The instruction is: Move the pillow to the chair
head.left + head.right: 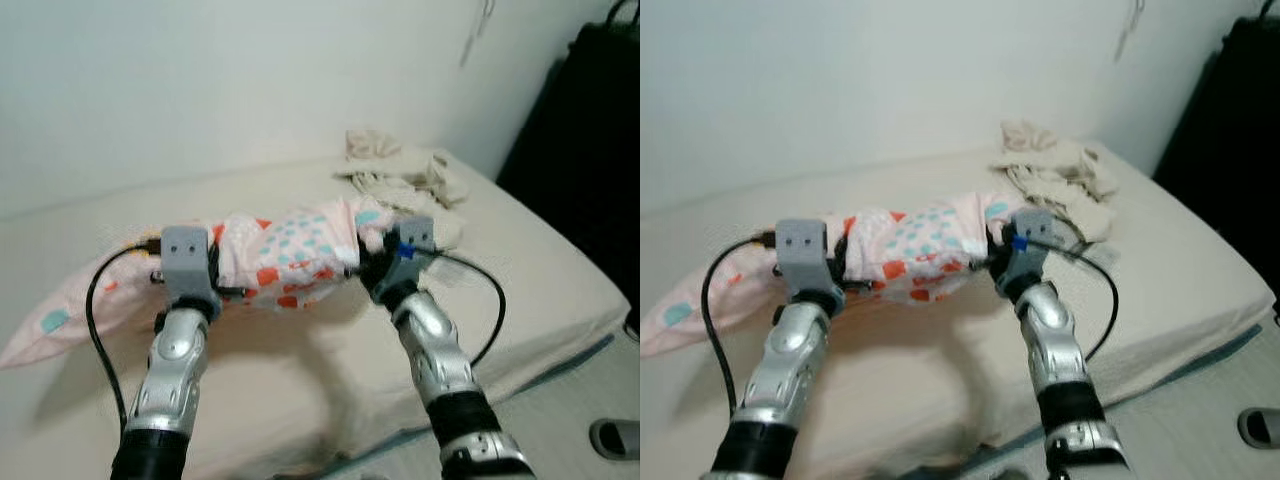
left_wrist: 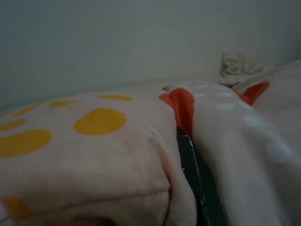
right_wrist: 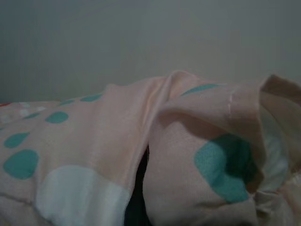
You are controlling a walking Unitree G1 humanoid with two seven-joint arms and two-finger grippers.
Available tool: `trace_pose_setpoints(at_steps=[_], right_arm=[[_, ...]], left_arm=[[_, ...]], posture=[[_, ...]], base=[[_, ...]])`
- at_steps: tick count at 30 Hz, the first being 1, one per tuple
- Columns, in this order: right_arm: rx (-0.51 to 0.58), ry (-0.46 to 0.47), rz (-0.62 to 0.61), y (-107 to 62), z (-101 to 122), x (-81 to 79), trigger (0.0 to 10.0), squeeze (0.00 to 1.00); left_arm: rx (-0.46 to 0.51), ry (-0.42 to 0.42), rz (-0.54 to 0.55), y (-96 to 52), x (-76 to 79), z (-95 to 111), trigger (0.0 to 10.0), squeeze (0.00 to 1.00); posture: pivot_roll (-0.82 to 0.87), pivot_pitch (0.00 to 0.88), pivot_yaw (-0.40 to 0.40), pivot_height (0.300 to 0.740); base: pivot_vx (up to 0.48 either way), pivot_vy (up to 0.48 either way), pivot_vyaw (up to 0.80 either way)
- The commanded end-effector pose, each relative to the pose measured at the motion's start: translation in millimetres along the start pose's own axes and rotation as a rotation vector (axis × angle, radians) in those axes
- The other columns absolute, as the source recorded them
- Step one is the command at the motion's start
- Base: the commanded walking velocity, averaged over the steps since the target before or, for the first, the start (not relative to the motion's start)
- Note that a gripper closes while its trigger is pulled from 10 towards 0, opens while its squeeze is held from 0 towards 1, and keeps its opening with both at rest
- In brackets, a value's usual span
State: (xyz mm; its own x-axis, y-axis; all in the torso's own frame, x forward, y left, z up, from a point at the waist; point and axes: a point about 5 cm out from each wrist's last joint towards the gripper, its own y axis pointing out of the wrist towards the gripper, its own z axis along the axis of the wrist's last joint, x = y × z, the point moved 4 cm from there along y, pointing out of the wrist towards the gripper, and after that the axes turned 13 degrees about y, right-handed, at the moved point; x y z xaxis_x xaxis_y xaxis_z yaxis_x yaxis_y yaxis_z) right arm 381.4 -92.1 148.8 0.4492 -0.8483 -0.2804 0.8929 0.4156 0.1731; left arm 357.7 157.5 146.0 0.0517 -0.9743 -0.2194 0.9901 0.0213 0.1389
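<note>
The pillow [image 1: 290,255] is pale pink with teal, orange and yellow dots. It is bunched up between my two grippers over the bed, and its left end [image 1: 55,320] hangs above the sheet. My left gripper [image 1: 218,265] grips one side of the bunched part, with fabric folded around a black finger [image 2: 190,162]. On the other side my right gripper [image 1: 362,258] has its fingers buried in the pink cloth [image 3: 188,155]. Both grippers are shut on the pillow.
The cream bed [image 1: 300,390] spans the view, and its front edge runs down to the right. A crumpled beige cloth [image 1: 400,172] lies at the back right by the white wall. A tall black object [image 1: 590,150] stands to the right. A slipper [image 1: 615,438] lies on the floor.
</note>
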Motion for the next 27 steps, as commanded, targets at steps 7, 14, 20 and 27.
trace_pose_setpoints(at_steps=[7, 14, 20, 27], right_arm=[[-0.019, -0.026, 0.093, 7.7, 0, -19.0, 10.0, 0.0], [-0.139, -0.005, 0.017, 3.3, -27, -7.2, 10.0, 0.0], [-0.292, -0.044, -0.051, -21.7, -72, 8.5, 10.0, 0.0], [-0.403, -0.076, -0.152, -48.1, -99, 29.9, 10.0, 0.0]], left_arm=[[0.048, -0.038, 0.033, 3.5, -1.7, 11, 10.0, 0.0], [-0.073, -0.078, 0.005, -1.9, -2.4, -18, 10.0, 0.0], [-0.205, -0.006, 0.019, -18.7, -8.9, -59, 10.0, 0.0], [-0.295, 0.038, 0.029, -33.1, -10.8, -82, 10.0, 0.0]], posture=[[-0.04, 0.0, -0.059, 0.74], [-0.03, 0.007, -0.059, 0.74], [-0.03, 0.034, -0.059, 0.74], [-0.04, 0.057, -0.06, 0.74]], base=[[0.0, 0.0, 0.0], [0.0, 0.0, 0.0], [0.0, 0.0, 0.0], [0.0, 0.0, 0.0]])
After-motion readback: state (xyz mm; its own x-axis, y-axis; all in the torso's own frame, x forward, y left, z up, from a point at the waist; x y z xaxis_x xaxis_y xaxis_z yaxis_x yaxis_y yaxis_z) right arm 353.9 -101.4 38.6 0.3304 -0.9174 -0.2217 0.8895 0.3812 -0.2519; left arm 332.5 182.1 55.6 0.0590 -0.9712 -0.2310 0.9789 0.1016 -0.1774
